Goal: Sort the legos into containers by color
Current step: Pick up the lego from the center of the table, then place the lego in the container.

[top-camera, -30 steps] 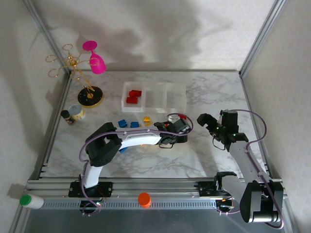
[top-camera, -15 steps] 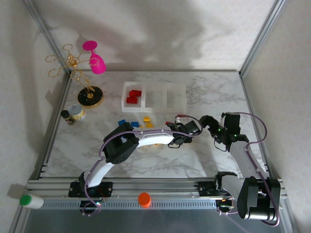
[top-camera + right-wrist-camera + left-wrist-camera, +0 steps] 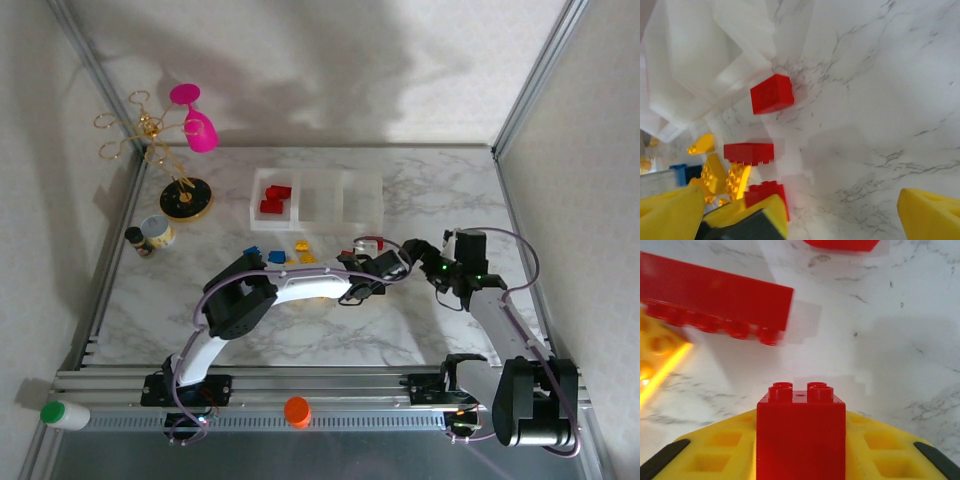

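Observation:
My left gripper (image 3: 801, 442) is shut on a small red lego (image 3: 801, 430), studs pointing away, just above the marble. From above, that gripper (image 3: 380, 267) sits right of the table's middle. A long red lego (image 3: 715, 295) and a yellow one (image 3: 655, 350) lie ahead of it. My right gripper (image 3: 800, 220) is open and close beside the left one, nothing between its fingers (image 3: 932, 215). The containers (image 3: 315, 195) stand behind, with red legos (image 3: 272, 198) in the left bin. Blue legos (image 3: 265, 256) and yellow legos (image 3: 302, 247) lie loose in front.
A gold stand with a round black base (image 3: 186, 198) and a pink cup stands at the back left. A small jar (image 3: 156, 232) and a bottle (image 3: 137, 241) sit at the left edge. Another red lego (image 3: 771, 93) lies by the containers' corner (image 3: 700, 65).
My left arm has reached farther right and its gripper has closed on the small red lego. My right gripper has shifted a little left, toward it, still open.

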Controlling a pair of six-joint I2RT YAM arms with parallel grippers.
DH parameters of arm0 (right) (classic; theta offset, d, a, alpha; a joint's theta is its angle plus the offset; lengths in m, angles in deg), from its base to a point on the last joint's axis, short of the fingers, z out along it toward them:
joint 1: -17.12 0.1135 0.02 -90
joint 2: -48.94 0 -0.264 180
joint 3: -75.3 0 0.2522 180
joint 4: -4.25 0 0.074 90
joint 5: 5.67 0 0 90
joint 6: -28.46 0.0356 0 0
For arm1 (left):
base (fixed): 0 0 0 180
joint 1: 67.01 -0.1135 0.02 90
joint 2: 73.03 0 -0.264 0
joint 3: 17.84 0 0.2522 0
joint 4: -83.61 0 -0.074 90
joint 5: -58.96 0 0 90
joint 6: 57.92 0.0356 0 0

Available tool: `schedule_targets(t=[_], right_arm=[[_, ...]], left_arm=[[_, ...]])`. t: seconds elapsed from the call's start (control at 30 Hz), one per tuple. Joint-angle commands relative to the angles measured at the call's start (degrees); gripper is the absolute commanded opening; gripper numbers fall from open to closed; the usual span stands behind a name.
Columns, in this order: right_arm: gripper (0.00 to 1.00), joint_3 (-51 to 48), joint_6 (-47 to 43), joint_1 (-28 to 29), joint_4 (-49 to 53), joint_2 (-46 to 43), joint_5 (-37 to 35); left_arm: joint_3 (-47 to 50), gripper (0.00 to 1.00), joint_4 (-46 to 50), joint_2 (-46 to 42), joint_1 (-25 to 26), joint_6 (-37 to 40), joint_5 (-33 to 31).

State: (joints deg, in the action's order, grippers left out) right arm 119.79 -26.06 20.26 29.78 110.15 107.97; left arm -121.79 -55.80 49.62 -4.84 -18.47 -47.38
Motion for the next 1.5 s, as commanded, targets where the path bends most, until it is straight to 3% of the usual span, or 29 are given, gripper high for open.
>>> schedule_targets(t=[0.0,0.2,0.4,0.63,0.83,0.97,1.17,1.3,1.47], right_arm=[[0.99,2.4,-0.8,3.2,-0.4,0.8,-0.3],[0.99,4.1,2.6,10.6,-3.7,2.3,-2.4],[0.99,5.7,5.9,19.8,-10.1,4.7,-5.6],[0.99,9.9,7.6,28.6,-14.4,9.7,-9.3],[0.99,12.2,8.0,31.4,-15.4,14.3,-9.8],[0.99,12.7,7.9,31.6,-14.9,14.6,-10.3],[0.99,13.8,6.2,31.4,-10.9,12.5,-13.4],[0.99,13.7,6.4,29.4,-8.8,10.9,-13.6],[0.99,11.0,6.6,24.6,-6.9,7.6,-12.5]], left_arm=[[2.0,0.33,1.8,-8.7,0.1,1.2,-5.1],[6.4,0.36,6.0,-19.3,-2.5,3.8,-14.1],[7.6,0.36,7.3,-23.5,-11.7,9.3,-17.0],[5.9,0.37,3.9,-18.9,-25.0,15.0,-14.4],[-1.4,0.37,0.7,-9.4,-32.2,18.7,-10.1],[-8.1,0.40,2.7,-3.2,-34.4,19.6,-8.9],[-11.5,0.57,4.1,-1.4,-35.5,20.9,-8.7],[-11.7,0.58,6.2,-4.0,-35.0,20.1,-7.4],[-4.2,0.60,3.0,-12.2,-30.2,19.2,-2.6]])
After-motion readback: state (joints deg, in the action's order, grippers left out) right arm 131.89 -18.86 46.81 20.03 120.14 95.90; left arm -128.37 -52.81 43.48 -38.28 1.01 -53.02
